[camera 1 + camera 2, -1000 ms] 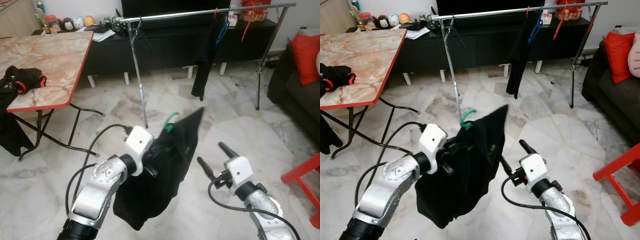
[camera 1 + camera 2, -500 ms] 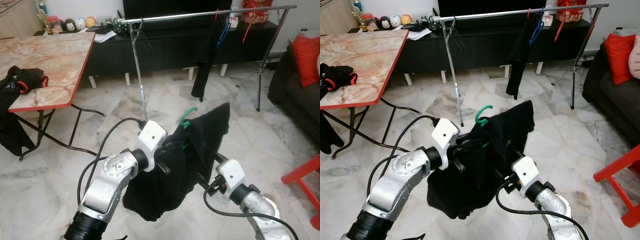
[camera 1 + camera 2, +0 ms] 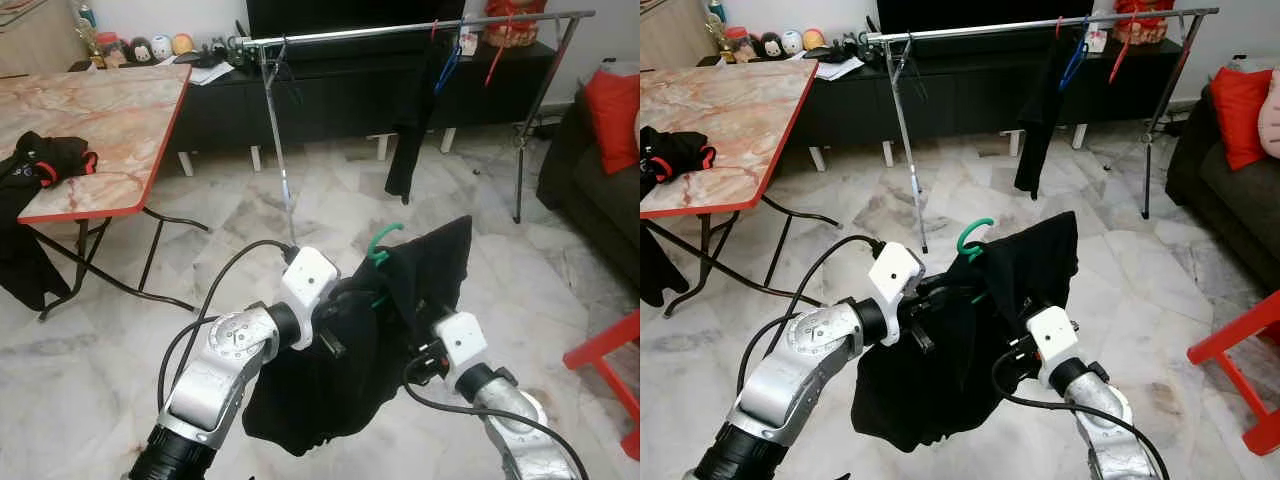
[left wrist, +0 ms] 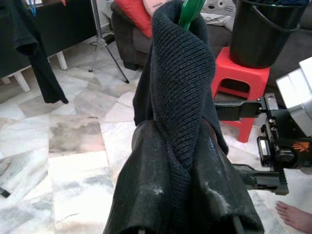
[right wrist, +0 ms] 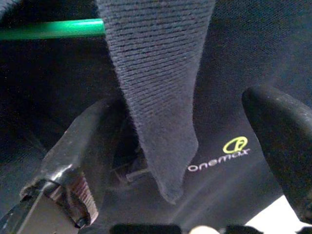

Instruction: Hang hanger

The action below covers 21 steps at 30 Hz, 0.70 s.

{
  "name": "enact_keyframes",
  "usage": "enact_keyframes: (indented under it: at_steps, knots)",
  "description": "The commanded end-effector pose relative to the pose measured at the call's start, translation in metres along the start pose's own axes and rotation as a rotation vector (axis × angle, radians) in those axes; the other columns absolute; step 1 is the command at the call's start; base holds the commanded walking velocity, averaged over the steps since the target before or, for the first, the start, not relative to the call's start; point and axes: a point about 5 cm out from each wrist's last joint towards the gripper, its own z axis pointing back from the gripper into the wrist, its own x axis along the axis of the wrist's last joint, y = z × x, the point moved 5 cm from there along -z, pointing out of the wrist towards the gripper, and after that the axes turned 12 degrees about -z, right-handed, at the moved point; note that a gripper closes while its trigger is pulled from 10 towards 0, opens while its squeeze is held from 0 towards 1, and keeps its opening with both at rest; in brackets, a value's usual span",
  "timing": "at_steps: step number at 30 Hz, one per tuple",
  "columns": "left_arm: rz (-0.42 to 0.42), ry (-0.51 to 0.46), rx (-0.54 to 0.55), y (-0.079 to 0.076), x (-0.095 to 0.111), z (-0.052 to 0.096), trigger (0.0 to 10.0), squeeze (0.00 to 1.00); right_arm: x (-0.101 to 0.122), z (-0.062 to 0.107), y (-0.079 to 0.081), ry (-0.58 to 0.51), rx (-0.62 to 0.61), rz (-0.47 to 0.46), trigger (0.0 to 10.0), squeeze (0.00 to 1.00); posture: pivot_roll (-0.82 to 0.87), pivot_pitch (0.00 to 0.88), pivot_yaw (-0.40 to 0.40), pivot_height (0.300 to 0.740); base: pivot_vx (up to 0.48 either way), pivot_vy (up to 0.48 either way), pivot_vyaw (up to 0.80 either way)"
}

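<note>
Green hanger hook rises just above the left gripper, clamped on the black garment; the clothes rail lies well ahead. Right gripper spread, astride a fold of the cloth.

Centre frame, the left gripper grips a black garment draped on a green hanger, whose hook pokes up at about 1 o'clock from the white wrist block. The right gripper reaches into the cloth from 4 o'clock, its fingers open either side of a hanging fold. At 12 o'clock a metal clothes rail carries a dark hanging garment. At 9 o'clock stands a red-edged marble table with black clothing lying on it.
</note>
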Motion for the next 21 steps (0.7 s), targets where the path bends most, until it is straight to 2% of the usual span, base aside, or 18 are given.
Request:
enact_keyframes:
  at_steps: [1,2,21]
  knots:
    - [-0.02,-0.049,0.002,0.0008,0.0127,0.0013,10.0,0.0,-0.0035,-0.0023,-0.0011,0.013,-0.015,-0.002,0.4,0.0,-0.06,0.0,0.013,0.74,0.0,0.0,0.0]
    - [-0.018,-0.049,0.002,0.0007,0.0127,0.0015,10.0,0.0,-0.0046,-0.0024,-0.0011,0.015,-0.017,-0.002,0.0,0.0,-0.06,0.0,0.013,0.74,0.0,0.0,0.0]
    - [-0.011,-0.049,0.011,0.0008,0.0124,0.0032,10.0,0.0,-0.0058,-0.004,-0.0043,-0.004,-0.056,-0.015,0.0,0.0,-0.05,0.0,0.013,0.74,0.0,0.0,0.0]
